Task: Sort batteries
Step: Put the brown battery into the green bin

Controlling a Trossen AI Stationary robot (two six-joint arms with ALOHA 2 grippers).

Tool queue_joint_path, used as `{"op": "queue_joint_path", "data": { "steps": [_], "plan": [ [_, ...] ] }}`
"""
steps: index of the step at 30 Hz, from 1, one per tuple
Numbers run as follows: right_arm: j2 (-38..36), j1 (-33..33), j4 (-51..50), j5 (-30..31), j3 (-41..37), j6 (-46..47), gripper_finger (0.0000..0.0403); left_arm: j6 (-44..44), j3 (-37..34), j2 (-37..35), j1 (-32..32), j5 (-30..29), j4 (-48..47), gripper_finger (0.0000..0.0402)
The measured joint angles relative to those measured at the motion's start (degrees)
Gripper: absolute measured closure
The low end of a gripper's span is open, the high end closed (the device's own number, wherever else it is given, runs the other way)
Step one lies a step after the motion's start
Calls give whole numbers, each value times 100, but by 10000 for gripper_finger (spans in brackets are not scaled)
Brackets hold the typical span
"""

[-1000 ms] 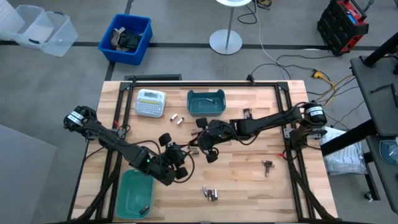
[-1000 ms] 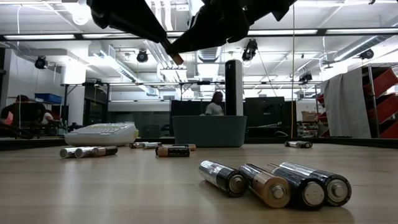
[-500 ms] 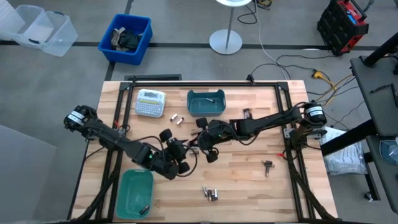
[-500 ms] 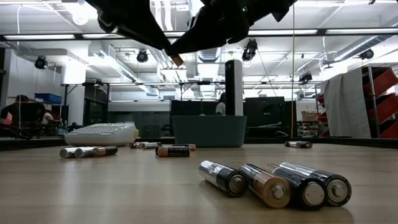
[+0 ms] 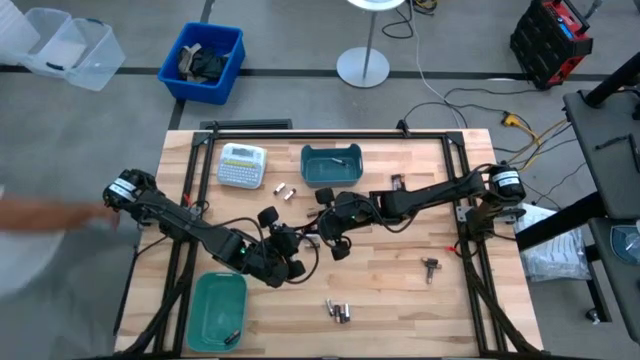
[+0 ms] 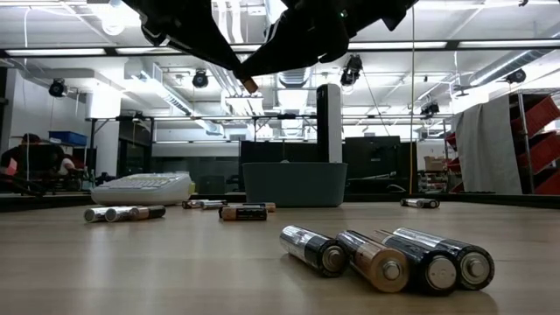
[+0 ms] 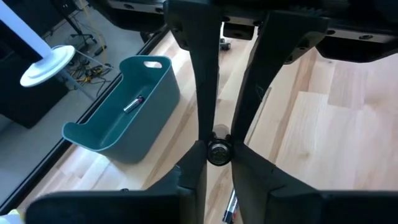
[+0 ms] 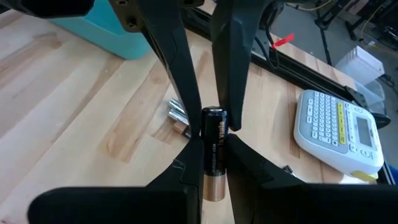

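Near the far teal bin, each gripper, left and right, pinches one battery mid-barrel, a light, rigid, slippery cylinder likely best clamped there.

Table: pale wood planks, matt. Batteries: glossy metal. Bin: smooth teal plastic. Label-maker: white plastic.

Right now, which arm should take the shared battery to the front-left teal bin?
Left, probably: both grip the battery, but left hand is nearest that bin; right hand would cross the left arm.
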Motion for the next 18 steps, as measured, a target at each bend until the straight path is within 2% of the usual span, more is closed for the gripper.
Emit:
{"op": "queue_joint_path", "data": {
  "steps": [3,6,13,18],
  "plan": [
    [0,0,-10,3,0,-6,368,69,0,-2,0,0,-5,383],
    [0,0,-13,3,0,-9,361,91,0,0,0,-2,-9,385],
    [-20,-44,-2,-85,16,0,280,-33,0,-242,11,-104,-628,396],
    [-20,-144,29,-82,48,-22,252,-186,0,-500,10,-40,-1279,395]
  ]
}}
